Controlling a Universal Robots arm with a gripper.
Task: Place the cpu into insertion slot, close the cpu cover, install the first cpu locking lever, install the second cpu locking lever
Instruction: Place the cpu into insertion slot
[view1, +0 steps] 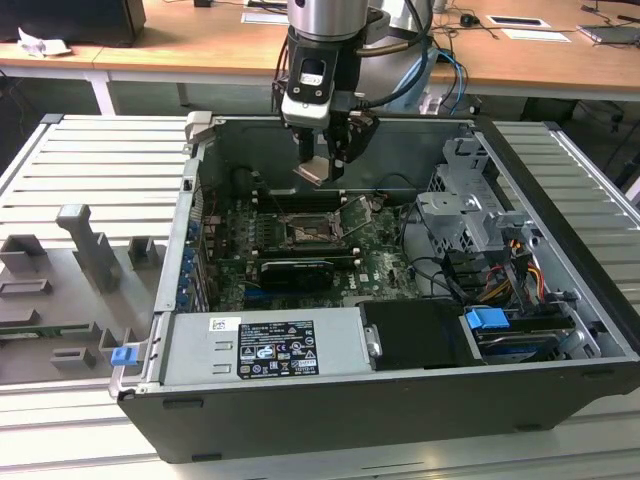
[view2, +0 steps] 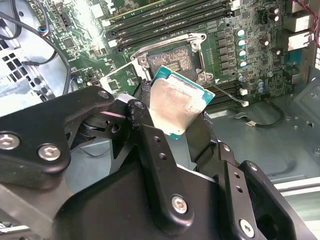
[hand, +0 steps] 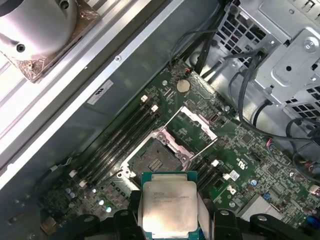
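Scene: an open computer case (view1: 560, 300) lies on its side on a ribbed metal surface (view1: 60, 170), with the green motherboard (view1: 385, 262) facing up inside it.

Claw: the claw (view1: 322, 165) hangs over the middle of the board, closed on the cpu (view1: 313, 171). In the second wrist view its black fingers (view2: 150, 142) pinch the chip from two opposite edges.

Cpu: it is held clear of the board and tilted in the exterior view. The pale metal top (hand: 169, 205) faces the first wrist camera, and a teal edge shows around it.

Insertion slot: the insertion slot (hand: 155, 161) sits below the chip and apart from it, and its dark contact field is exposed inside the metal rim.

Cpu cover: the cpu cover (hand: 192, 129) is swung open on its hinge and stands up beside the slot, on the exterior view's right of it.

Neighbours: long black memory slots (hand: 117, 142) run along the slot's far side in the exterior view. A round coin battery (hand: 183, 85) sits beyond the raised cover.

Case front: a grey power supply (view1: 265, 340) carries a label along the near edge. A blue connector (view1: 488, 322) lies to the exterior view's right of it.

Beside the case: grey moulded fixtures (view1: 90, 250) stand on the surface at the exterior view's left.
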